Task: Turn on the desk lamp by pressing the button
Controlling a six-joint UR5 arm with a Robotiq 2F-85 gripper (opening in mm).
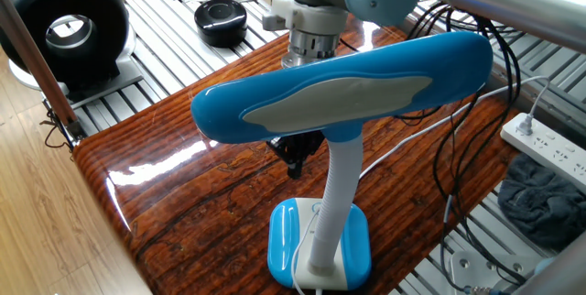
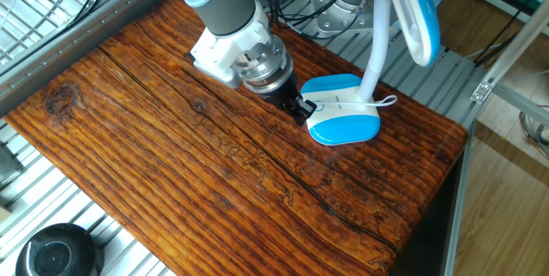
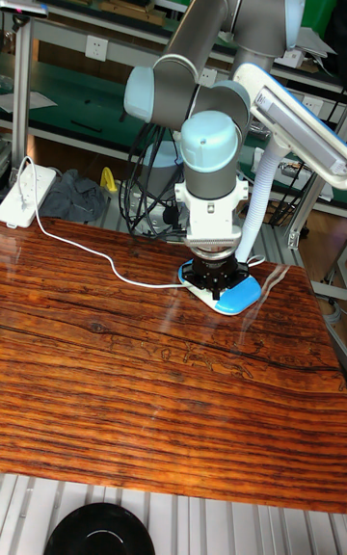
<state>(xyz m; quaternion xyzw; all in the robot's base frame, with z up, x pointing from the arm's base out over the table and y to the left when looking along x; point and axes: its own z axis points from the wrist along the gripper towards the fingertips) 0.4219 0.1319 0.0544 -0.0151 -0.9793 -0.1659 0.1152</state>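
Observation:
The desk lamp stands near one end of the wooden table (image 2: 171, 165). Its sky-blue oblong head (image 1: 348, 84) with a pale grey panel sits on a white neck (image 1: 337, 199) above a blue-and-white square base (image 1: 319, 245). From the other side I see the base (image 2: 343, 113), the neck (image 2: 374, 49) and the head (image 2: 413, 10). My gripper (image 2: 301, 108) points down at the base's near edge, its black tips touching or just over the white part. The lamp head partly hides the gripper (image 1: 294, 156) in one fixed view. The button is visible. The lamp panel looks unlit.
A black round fan-like device (image 1: 69, 25) and a small black disc (image 1: 221, 18) sit on the metal slats beyond the table. A white power strip (image 1: 549, 144) and black cables (image 1: 458, 139) lie beside the lamp. A white cord (image 3: 96, 261) crosses the tabletop.

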